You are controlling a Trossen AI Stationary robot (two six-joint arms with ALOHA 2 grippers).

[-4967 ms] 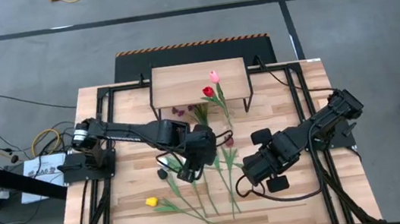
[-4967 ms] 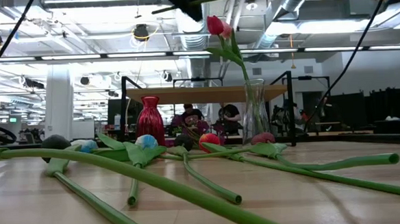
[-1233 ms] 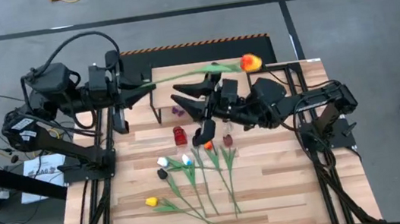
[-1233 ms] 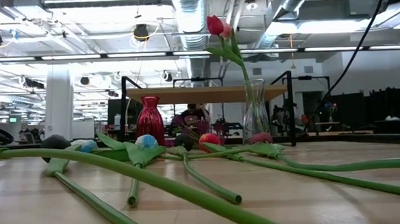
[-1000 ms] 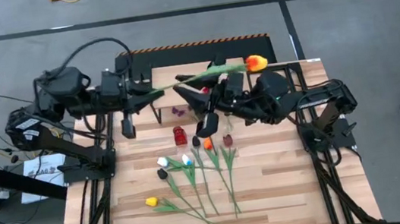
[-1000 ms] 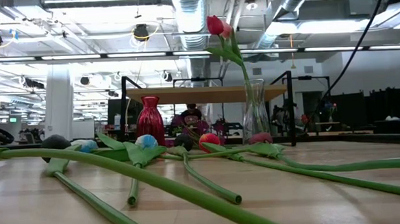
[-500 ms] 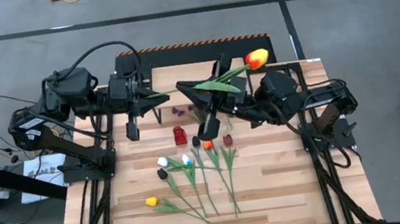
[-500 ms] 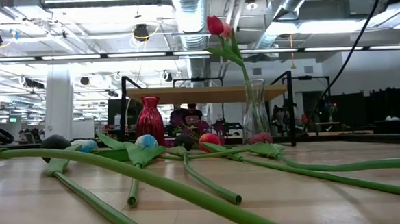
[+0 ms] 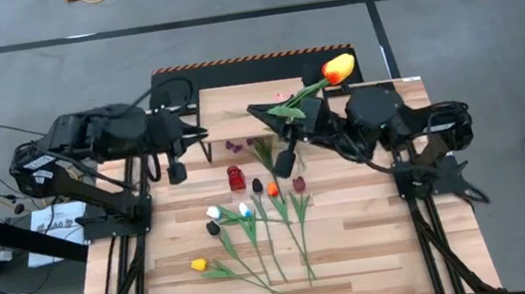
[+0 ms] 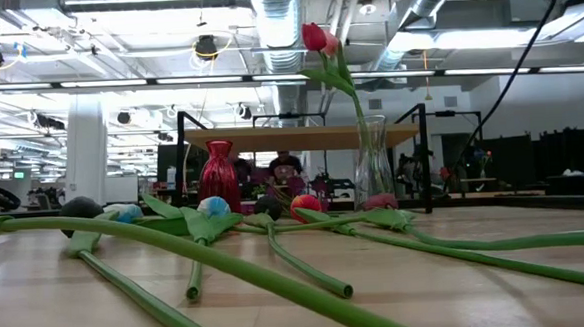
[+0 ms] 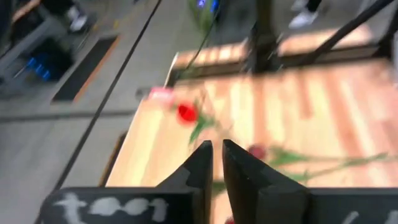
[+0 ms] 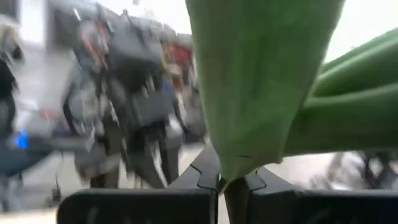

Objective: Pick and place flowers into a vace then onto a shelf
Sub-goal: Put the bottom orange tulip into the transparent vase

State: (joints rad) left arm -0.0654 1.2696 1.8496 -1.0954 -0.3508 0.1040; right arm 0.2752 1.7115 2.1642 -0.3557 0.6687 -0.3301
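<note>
Flowers on the table [image 9: 253, 230]: several tulips lie loose on the planks in the lower middle of the high view, heads toward the top of the frame, stems fanned toward the bottom; they wait their turn.
Orange tulip [image 9: 337, 66]: held aloft in the upper middle of the high view, head up and to the right, stem slanting down to the left into the right gripper.
Right gripper [image 9: 284, 116]: closed tight on the stem near its leaf, over the shelf's right half; in its wrist view the green leaf [image 12: 261, 81] fills the frame above the pinched fingers.
Left gripper [image 9: 196, 135]: just left of the shelf at upper left of centre, fingers nearly together with a thin slit between them, holding nothing.
Clear vase [image 10: 372, 164]: stands at mid-frame in the low view with red and pink tulips already in it, in front of the shelf [image 10: 301, 137].
Red vase [image 10: 219, 175]: left of the clear one, apparently empty.
Doing it well: I judge the stem's cut end must be swung down and lined up over the clear vase's mouth before lowering, keeping clear of the stems inside.
Risk: the long stem could knock the vase if it comes in at a slant.
</note>
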